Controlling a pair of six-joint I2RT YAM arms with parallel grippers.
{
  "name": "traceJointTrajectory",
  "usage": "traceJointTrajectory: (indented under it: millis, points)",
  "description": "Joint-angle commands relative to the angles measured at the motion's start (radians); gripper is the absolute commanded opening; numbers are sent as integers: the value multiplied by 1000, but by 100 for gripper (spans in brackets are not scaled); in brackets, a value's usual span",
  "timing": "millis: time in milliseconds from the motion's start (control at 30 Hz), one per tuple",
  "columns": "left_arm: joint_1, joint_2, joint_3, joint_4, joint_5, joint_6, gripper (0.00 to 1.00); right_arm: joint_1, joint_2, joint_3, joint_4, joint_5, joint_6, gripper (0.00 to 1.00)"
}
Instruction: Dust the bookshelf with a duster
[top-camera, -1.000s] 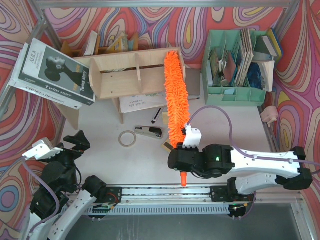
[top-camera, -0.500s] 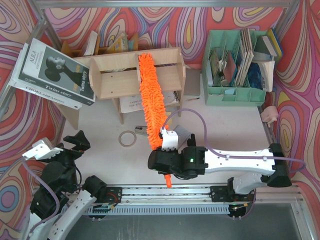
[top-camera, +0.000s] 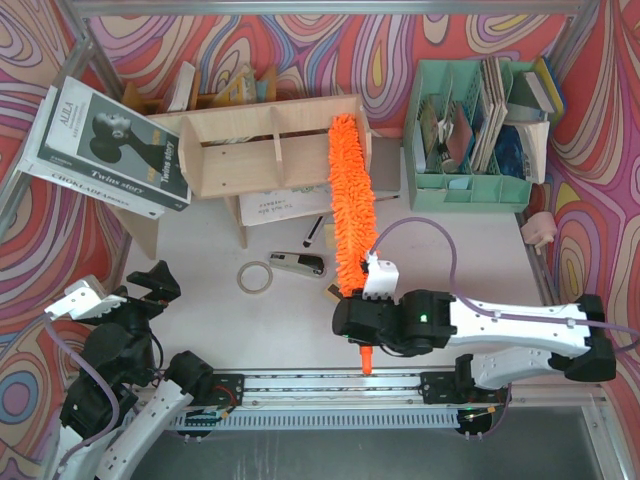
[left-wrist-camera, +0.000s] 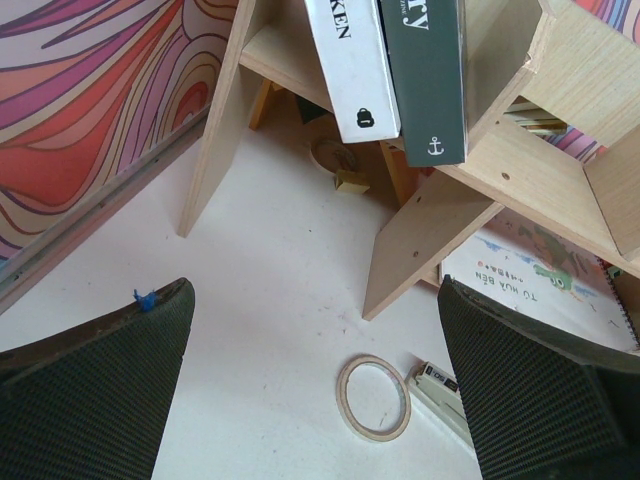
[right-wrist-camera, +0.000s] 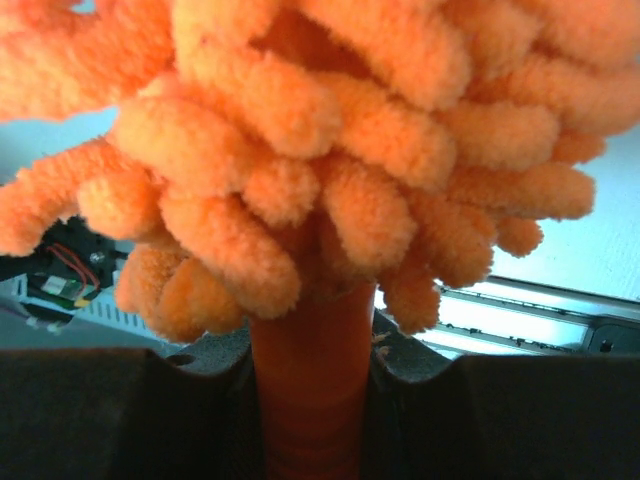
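Top external: duster (top-camera: 350, 190) handle in R pincer (top-camera: 360, 318), fluff reaching bookshelf (top-camera: 250, 122).

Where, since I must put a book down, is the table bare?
Widest bare table: between the organiser, the duster and the right arm. A smaller patch lies left of the tape ring, before the shelf leg. Crowded: tape ring, stapler and duster in front of the shelf.
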Motion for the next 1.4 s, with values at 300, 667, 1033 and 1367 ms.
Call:
traceJointTrajectory:
  millis: [300,667,1033,1367]
  points:
    - [4,-14,8,-9,-21,-7,98,-10,63,181,92,53,-164,0]
    - [5,-14,10,-14,-21,-10,98,-11,202,81,184,-70,-161,0]
    - [4,5,11,-10,-21,-4,98,-30,-7,-13,70,70,-85,0]
    - [5,18,10,-8,-21,-2,98,-33,-105,146,94,201,-298,0]
